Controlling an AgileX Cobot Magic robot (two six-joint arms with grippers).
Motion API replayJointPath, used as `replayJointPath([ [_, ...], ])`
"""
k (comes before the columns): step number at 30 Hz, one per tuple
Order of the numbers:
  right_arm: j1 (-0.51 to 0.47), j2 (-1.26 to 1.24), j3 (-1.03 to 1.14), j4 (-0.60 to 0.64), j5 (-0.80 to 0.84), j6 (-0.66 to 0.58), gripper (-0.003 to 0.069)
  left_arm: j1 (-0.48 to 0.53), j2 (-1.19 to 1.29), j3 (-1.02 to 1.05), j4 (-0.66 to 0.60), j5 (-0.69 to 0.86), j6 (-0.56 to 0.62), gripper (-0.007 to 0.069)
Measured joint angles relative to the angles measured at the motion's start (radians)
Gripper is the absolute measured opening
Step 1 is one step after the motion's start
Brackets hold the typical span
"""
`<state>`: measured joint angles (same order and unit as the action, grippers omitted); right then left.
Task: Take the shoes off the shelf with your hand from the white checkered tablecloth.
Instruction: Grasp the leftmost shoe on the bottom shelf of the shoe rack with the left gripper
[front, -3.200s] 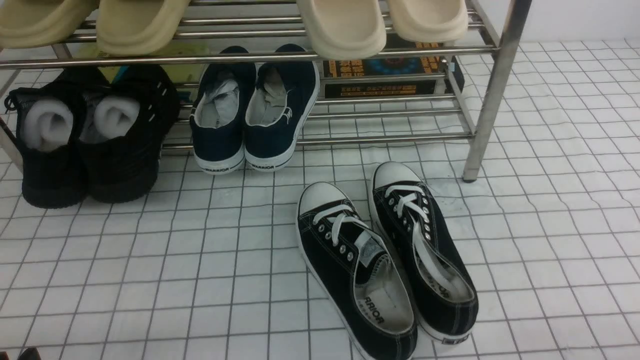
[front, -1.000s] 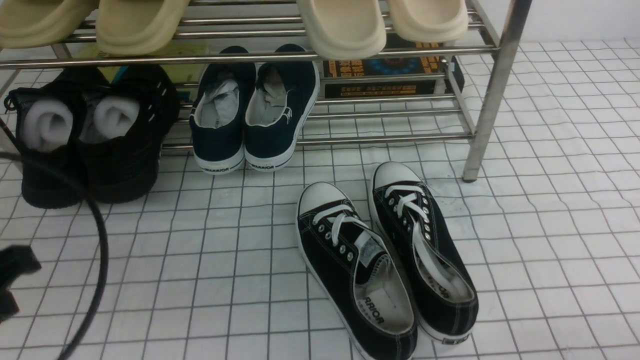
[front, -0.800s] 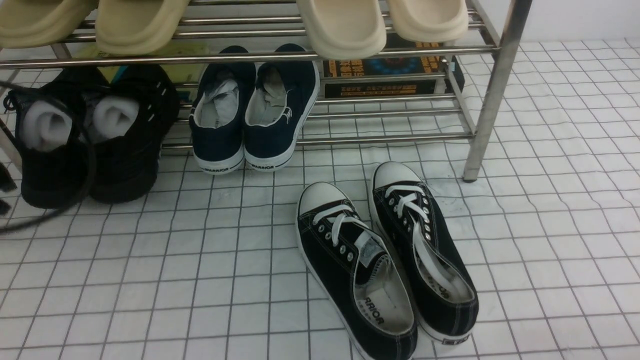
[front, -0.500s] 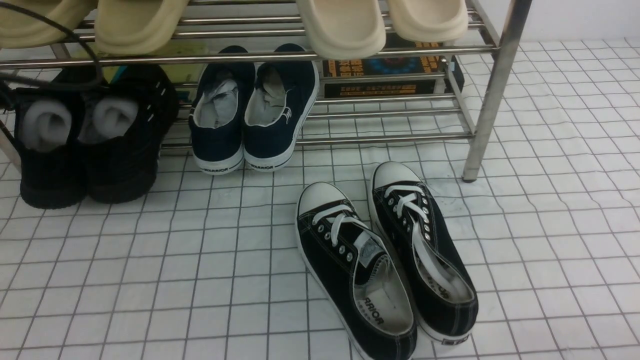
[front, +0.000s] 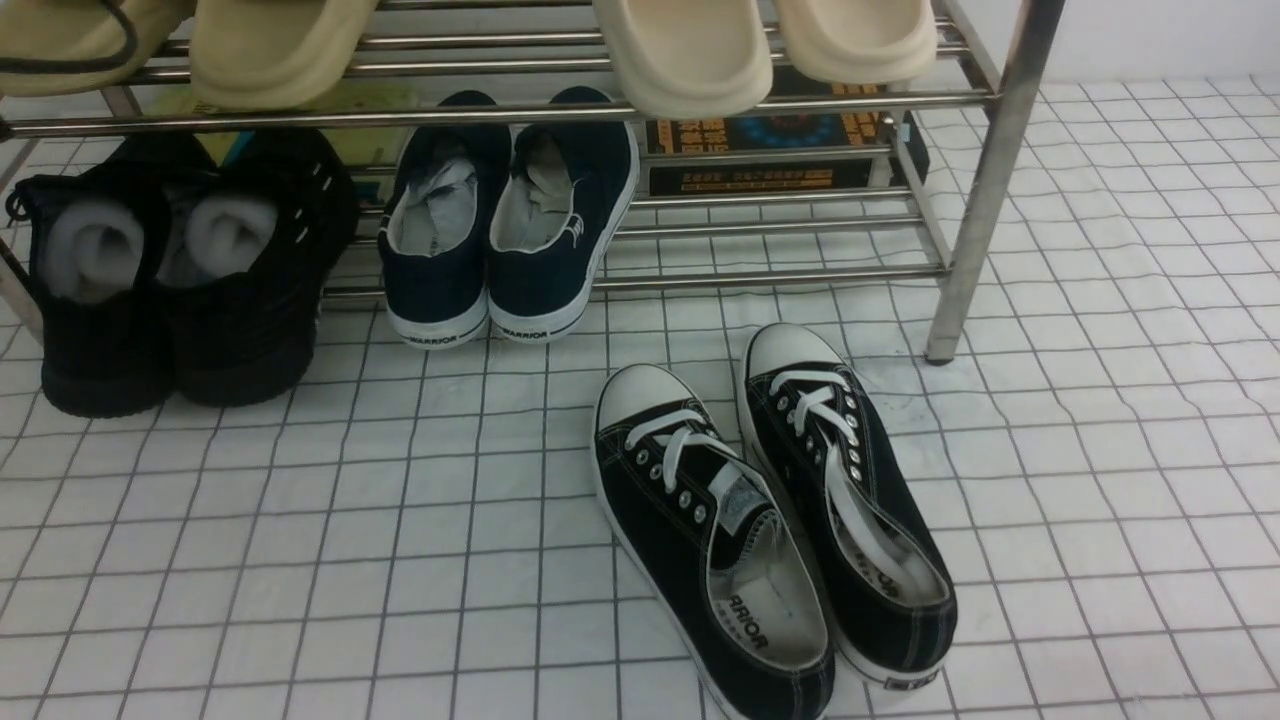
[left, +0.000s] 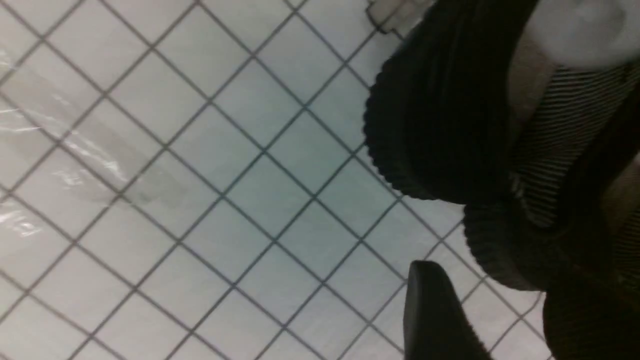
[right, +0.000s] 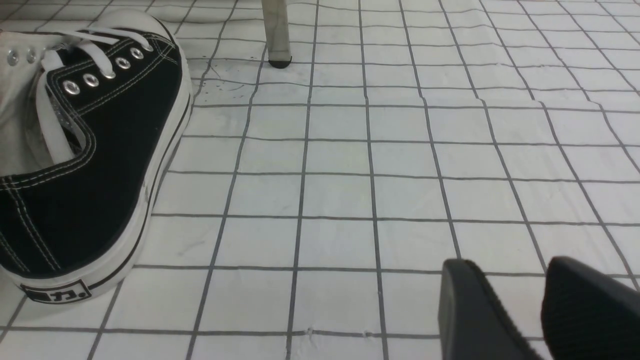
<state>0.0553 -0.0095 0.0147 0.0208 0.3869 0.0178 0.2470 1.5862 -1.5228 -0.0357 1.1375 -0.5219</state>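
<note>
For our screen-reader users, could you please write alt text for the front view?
A pair of black knit sneakers stands at the left of a silver shoe rack, beside navy low-tops; black canvas sneakers lie on the white checkered tablecloth in front.

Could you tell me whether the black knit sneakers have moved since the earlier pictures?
No. The sneakers stand where they did, by the left leg of the shelf and beside the navy pair.

Mock home entryway: shelf (front: 988, 180) holding shoes (front: 245, 320), slippers (front: 680, 60), checkered tablecloth (front: 400, 520).
</note>
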Motion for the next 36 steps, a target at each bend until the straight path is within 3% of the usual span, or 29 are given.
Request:
replayJointPath([
  [8,0.000,0.000,0.000,0.000,0.000,0.000,0.0237,0.000,0.077,0.000,-0.074,-0.052,-0.024,0.0493],
  [19,0.000,0.000,0.000,0.000,0.000,0.000,0.0239,0.000,0.152,0.000,0.045,-0.111,-0.139,0.0505],
  [28,0.000,0.000,0.000,0.000,0.000,0.000,0.0239,0.000,0.247,0.000,0.015,-0.150,-0.144,0.0502],
  [32,0.000,0.000,0.000,0.000,0.000,0.000,0.0239,0.000,0.268,0.000,0.007,-0.153,-0.144,0.0443],
  [36,0.000,0.000,0.000,0.000,0.000,0.000,0.0239,0.000,0.270,0.000,0.007,-0.151,-0.125,0.0209],
])
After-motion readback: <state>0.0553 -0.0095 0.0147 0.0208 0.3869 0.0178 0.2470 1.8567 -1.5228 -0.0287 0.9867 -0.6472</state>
